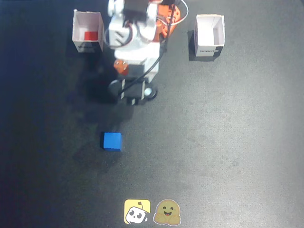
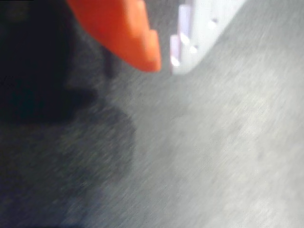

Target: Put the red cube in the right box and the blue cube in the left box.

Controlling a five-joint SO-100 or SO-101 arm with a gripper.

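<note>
The red cube (image 1: 90, 35) lies inside the white box (image 1: 88, 32) at the upper left of the fixed view. On the dark table the blue cube (image 1: 112, 141) sits alone, below and slightly left of the arm (image 1: 133, 42). A second white box (image 1: 209, 35) at the upper right holds nothing. In the blurred wrist view my gripper (image 2: 165, 64) has its orange finger (image 2: 128, 33) and white finger (image 2: 199, 33) tip to tip with nothing between them, above bare table. Neither cube shows in that view.
Two stickers, a yellow one (image 1: 137, 211) and a brown one (image 1: 167, 212), lie at the bottom edge of the fixed view. The arm's base and cables (image 1: 166, 19) fill the top centre between the boxes. The dark table (image 1: 228, 142) spreads wide on the right.
</note>
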